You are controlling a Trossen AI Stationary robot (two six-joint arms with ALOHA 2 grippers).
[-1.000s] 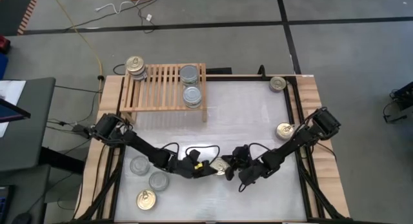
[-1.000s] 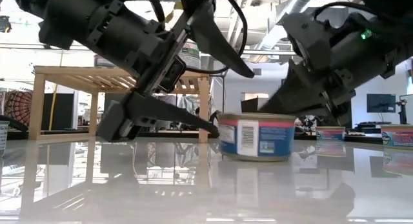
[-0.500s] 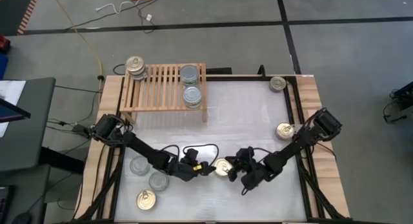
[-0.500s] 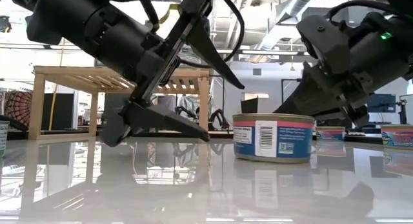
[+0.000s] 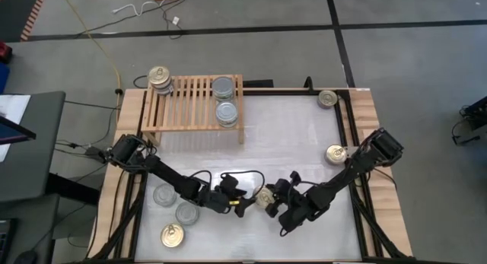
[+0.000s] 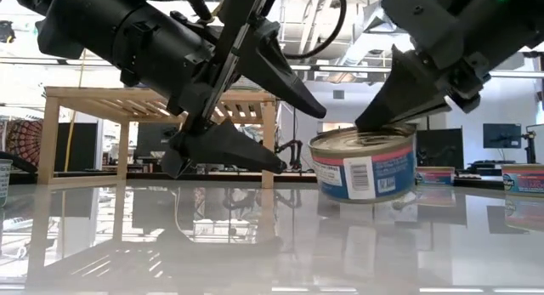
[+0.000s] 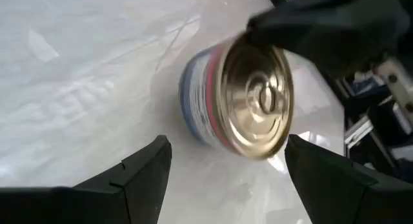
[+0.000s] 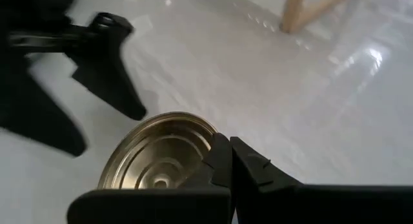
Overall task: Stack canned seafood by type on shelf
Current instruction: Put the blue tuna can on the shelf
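A white table (image 5: 289,135) with a pale wooden border fills the middle of the overhead view. At nine o'clock stands a dark grey desk (image 5: 30,142). A yellow cable (image 5: 103,47) trails across the grey floor (image 5: 396,66) toward eleven o'clock, and a white cable (image 5: 144,9) lies near twelve o'clock.

So the tilted can (image 6: 364,166) sits mid-bench (image 5: 297,135) between the left pincer (image 6: 276,116) and right pincer (image 6: 374,116); shelf (image 5: 194,104) is at the back left, three loose cans (image 5: 173,214) front left.
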